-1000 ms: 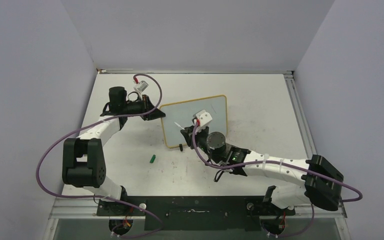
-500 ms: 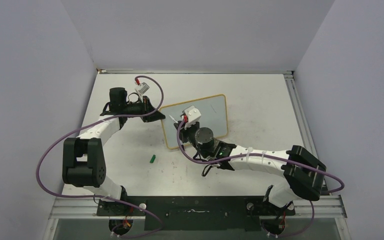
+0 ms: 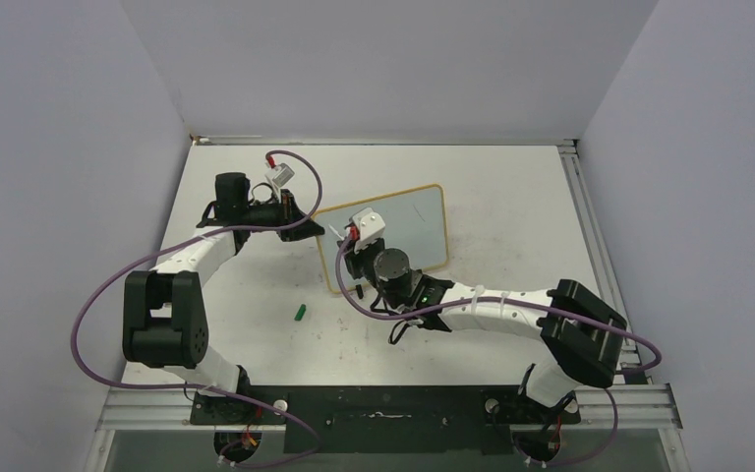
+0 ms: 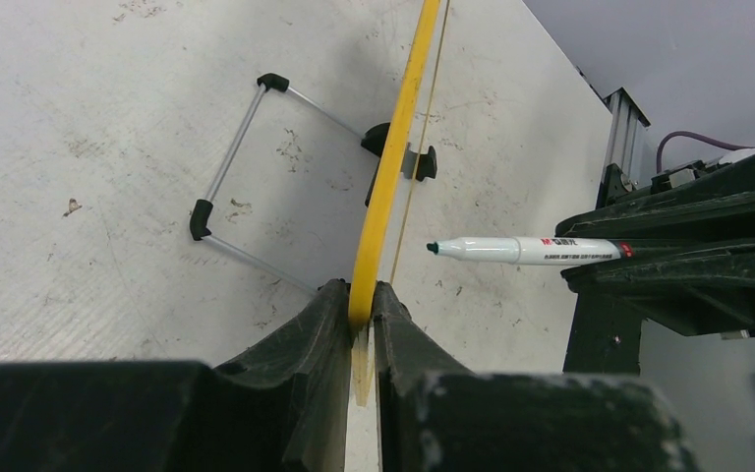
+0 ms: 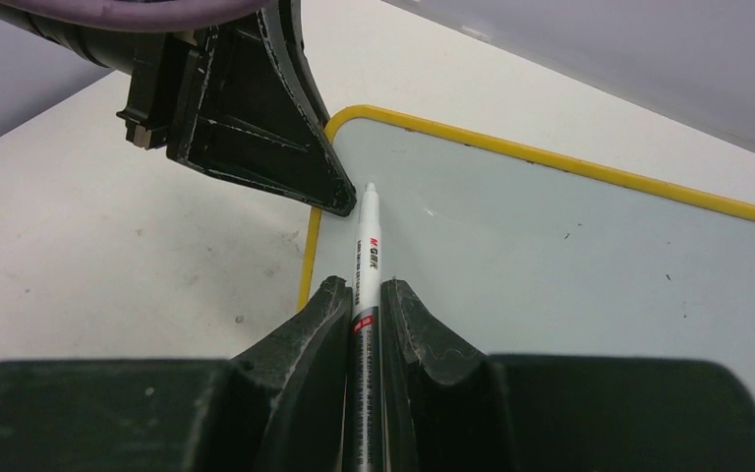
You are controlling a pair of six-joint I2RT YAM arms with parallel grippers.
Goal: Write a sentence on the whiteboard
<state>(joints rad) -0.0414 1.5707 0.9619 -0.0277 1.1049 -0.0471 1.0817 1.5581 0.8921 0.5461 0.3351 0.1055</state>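
Note:
The whiteboard (image 3: 421, 224) stands tilted on the table, its tan-yellow frame seen edge-on in the left wrist view (image 4: 393, 147). Its face (image 5: 551, 256) is blank; no sentence shows. My left gripper (image 3: 311, 227) is shut on the board's left edge (image 4: 359, 297). My right gripper (image 3: 354, 264) is shut on a white marker (image 5: 367, 251), uncapped, with a teal tip (image 4: 434, 248). The tip sits by the board's upper left corner, a little off the face, close to the left gripper's fingers (image 5: 285, 167).
A green marker cap (image 3: 299, 313) lies on the table in front of the board's left side. Behind the board are its wire stand (image 4: 241, 172) and a black clip foot (image 4: 400, 157). An aluminium rail (image 3: 590, 226) runs along the table's right edge.
My right arm has moved a little left, carrying the marker closer to the board's upper left corner. The left gripper and board have stayed put.

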